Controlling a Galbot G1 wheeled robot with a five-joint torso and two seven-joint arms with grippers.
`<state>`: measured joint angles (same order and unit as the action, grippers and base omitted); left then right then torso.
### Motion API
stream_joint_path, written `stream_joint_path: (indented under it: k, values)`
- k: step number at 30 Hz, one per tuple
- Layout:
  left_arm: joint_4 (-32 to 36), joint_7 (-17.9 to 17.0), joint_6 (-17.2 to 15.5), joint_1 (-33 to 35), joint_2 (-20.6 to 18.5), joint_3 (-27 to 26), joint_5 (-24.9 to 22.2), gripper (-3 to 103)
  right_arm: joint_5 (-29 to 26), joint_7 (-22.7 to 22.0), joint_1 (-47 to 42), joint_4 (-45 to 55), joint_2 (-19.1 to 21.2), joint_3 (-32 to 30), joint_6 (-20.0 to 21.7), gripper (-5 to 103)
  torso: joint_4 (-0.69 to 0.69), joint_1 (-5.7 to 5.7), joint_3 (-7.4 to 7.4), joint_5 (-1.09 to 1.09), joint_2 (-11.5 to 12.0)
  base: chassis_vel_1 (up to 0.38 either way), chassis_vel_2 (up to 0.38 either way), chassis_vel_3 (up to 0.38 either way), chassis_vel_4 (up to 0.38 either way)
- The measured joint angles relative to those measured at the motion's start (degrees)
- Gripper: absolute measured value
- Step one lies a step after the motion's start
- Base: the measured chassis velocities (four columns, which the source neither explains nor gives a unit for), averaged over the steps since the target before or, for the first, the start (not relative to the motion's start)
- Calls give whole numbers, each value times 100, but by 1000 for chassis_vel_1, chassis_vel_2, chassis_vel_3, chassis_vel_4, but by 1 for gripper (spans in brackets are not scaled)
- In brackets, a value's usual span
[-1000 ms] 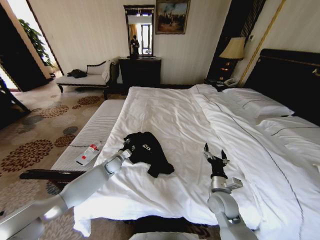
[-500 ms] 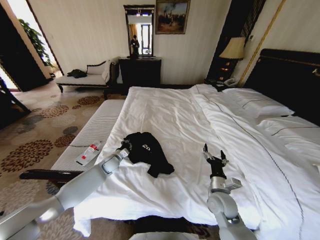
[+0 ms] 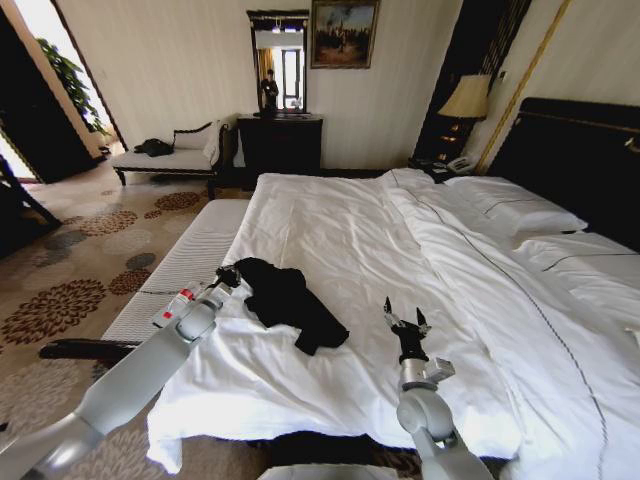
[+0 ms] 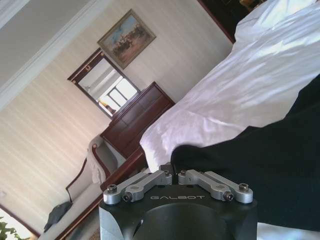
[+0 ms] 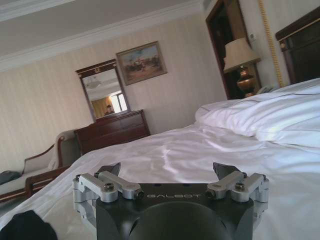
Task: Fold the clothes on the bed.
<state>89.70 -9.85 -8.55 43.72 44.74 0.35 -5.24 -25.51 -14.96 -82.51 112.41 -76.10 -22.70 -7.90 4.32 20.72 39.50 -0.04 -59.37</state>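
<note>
Black T-shirt (image 3: 289, 303) crumpled on bed (image 3: 360, 240); left claw (image 3: 228, 276) pinching edge; right claw (image 3: 402, 321) spread.

The head view looks down over the bed (image 3: 340, 230); both wrist views skim low across it toward the mirror (image 5: 102, 95).

Silver-grey, rounded arm links end in black wrist housings marked "GALBOT", each carrying bolted silver linkages to the left gripper (image 3: 226, 277) and right gripper (image 3: 402, 321).
</note>
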Motion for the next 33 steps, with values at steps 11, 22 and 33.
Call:
stream_joint_path:
  k: [11,22,33]
  values:
    - [503,-30,22,1085,-29,-440,78,0,1876,65,318,-300,420,908,436,100,0,0,0,-1,0,0,0,0,0]
    - [590,-60,160,1277,84,-449,53,0,4208,605,1204,-1054,1495,1567,-318,100,2,0,0,1,0,0,0,0,0]
    - [396,-36,239,1122,146,-330,58,0,4773,45,1869,-1795,1745,2362,170,100,2,0,0,1,0,0,0,0,0]
